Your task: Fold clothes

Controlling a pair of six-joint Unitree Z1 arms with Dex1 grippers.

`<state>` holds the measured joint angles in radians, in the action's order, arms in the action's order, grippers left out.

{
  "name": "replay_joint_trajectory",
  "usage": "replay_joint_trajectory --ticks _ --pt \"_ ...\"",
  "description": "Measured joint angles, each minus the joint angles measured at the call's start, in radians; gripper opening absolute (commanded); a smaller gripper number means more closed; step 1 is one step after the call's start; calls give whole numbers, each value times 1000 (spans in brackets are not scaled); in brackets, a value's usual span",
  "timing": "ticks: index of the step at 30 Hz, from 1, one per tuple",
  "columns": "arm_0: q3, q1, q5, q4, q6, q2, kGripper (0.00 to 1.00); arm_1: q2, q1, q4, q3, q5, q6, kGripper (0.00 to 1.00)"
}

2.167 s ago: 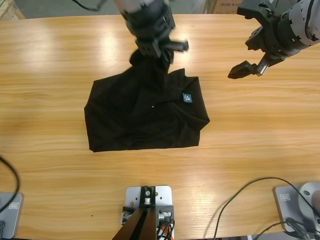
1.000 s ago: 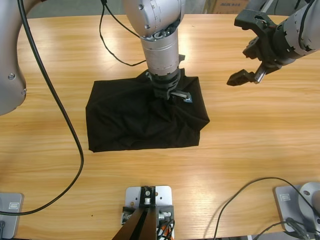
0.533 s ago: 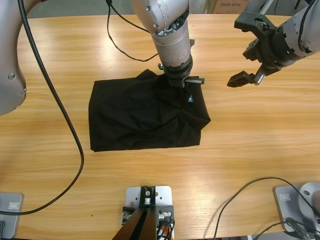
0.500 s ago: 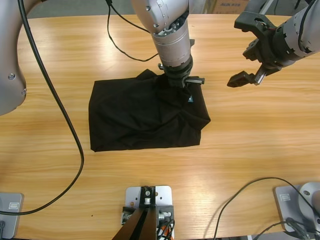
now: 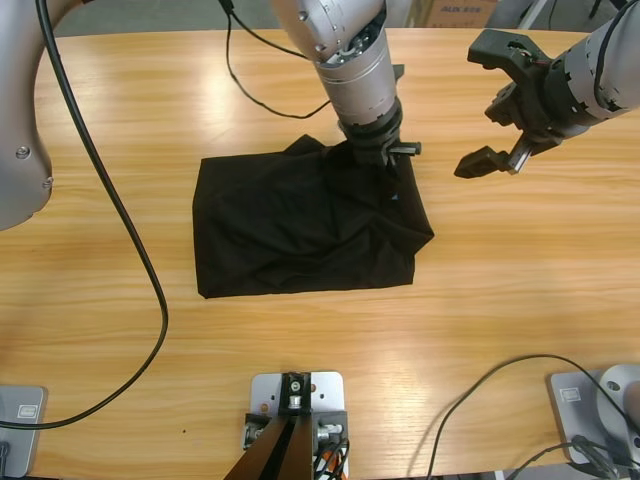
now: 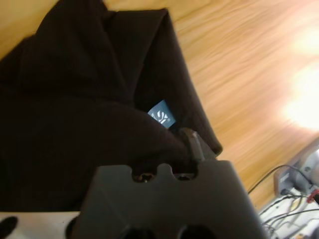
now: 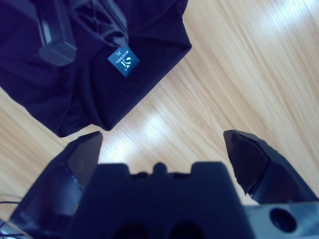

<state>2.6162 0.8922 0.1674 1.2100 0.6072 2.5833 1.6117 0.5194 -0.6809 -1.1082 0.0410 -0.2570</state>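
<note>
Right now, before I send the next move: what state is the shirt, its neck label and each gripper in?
Black polo shirt: folded into a rough rectangle on the wooden table, top right part bunched up.
Blue neck label: exposed, facing up.
Left gripper: shut on the shirt near the label.
Right gripper: open, holding nothing, above bare wood beside the shirt.

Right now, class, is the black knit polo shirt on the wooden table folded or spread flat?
Folded: the black knit polo shirt forms a compact, sleeveless rectangle, creased, its blue neck label exposed.
</note>
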Motion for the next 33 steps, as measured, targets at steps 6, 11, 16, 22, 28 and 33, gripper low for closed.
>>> replay_joint_trajectory --ticks 6,11,16,22,28,33 --pt "0 0 17 -97 -66 -36 996 0 4 2 0 0 14 1000" --pt "0 -28 -10 -25 -146 -132 1000 -17 5 -3 0 0 113 1000" --pt "0 -91 -22 245 -370 -289 1000 -156 5 -129 -5 0 371 1000" --pt "0 -68 -83 289 -381 -479 1000 -223 38 -146 13 -18 635 1000" --pt "-501 -64 -180 201 -356 -748 1000 -198 106 -213 -27 -50 774 1000" --pt "-1079 -64 -220 -135 -288 -976 1000 -82 158 -268 -155 -50 774 996"
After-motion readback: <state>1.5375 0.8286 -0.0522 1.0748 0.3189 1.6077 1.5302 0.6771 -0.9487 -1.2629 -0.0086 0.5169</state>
